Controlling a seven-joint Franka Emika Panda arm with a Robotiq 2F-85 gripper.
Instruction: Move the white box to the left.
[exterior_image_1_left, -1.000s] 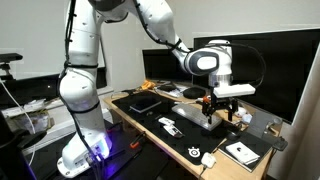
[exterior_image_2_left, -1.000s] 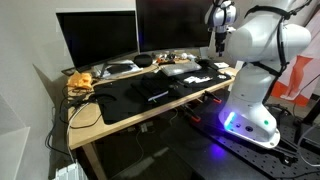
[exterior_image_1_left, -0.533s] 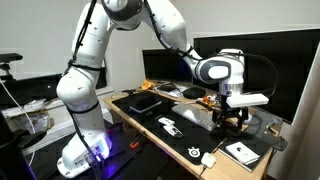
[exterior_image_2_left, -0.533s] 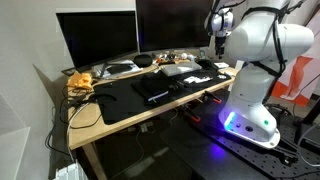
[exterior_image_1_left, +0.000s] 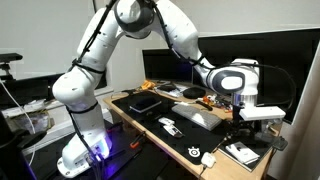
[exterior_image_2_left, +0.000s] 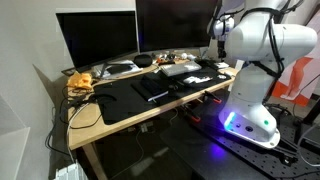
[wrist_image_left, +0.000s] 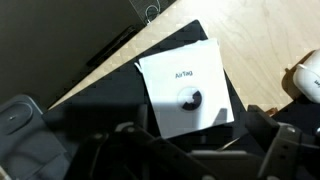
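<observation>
The white box (exterior_image_1_left: 240, 152) lies flat at the near end of the desk on a dark pad, close to the desk corner. In the wrist view it (wrist_image_left: 185, 90) is a white square with small grey lettering and a dark round mark on top. My gripper (exterior_image_1_left: 243, 131) hangs just above the box, not touching it. In the wrist view my gripper (wrist_image_left: 170, 150) shows its dark fingers spread apart at the bottom of the frame, open and empty. In an exterior view the gripper (exterior_image_2_left: 217, 42) shows at the end of the robot's arm, and the box is visible below it.
A long white slab (exterior_image_1_left: 197, 116), a small narrow white gadget (exterior_image_1_left: 170, 125), a black tablet (exterior_image_1_left: 146, 101) and a white mouse (exterior_image_1_left: 208, 159) lie on the desk. Monitors (exterior_image_1_left: 275, 60) stand along the back. A white rounded object (wrist_image_left: 305, 80) lies next to the box.
The arm has swung along the desk from above the white slab to above the white box. The box has not moved.
</observation>
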